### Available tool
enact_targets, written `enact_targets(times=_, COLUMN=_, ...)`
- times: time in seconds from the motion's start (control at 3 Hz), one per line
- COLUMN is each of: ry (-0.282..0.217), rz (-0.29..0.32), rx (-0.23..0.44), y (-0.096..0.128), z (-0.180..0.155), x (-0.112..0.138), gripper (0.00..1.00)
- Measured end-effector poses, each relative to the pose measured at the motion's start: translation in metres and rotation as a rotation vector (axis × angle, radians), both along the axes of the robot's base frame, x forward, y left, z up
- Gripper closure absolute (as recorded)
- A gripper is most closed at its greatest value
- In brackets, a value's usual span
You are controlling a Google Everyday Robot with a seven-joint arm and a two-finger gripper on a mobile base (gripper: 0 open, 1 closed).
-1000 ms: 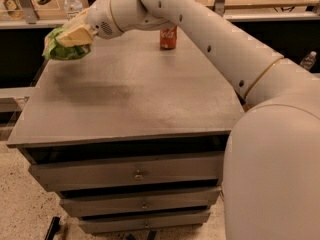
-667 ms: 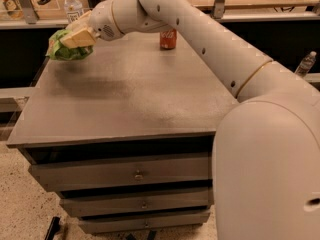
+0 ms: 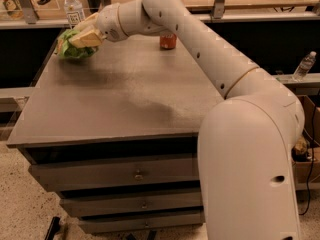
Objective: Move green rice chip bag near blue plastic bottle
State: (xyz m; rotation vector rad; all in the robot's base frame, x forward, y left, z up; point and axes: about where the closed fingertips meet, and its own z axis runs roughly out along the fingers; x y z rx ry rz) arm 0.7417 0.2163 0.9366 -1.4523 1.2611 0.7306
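Observation:
The green rice chip bag is at the far left of the grey cabinet top, just in front of the blue plastic bottle, which stands upright with a white cap at the back left corner. My gripper reaches across from the right and is shut on the bag's upper part, its tan fingers covering the top of the bag. The bag's lower edge looks close to the surface; I cannot tell if it touches.
A red cola can stands at the back centre of the top, partly behind my arm. A shelf rail runs behind the cabinet. Another clear bottle sits on a ledge at the right. Drawers are below.
The gripper has carried the green bag farther back and to the right, toward the bottle, and a little lower.

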Motion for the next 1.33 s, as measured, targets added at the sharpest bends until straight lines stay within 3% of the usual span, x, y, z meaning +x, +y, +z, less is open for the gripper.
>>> enact_targets(times=1.0, ry=0.005, rz=0.04, rx=0.039, y=0.002, z=-0.023, x=0.02, gripper=1.0)
enact_targets(times=1.33, ry=0.0, rz=0.042, rx=0.053, y=0.002, z=-0.025, x=0.025, gripper=0.84)
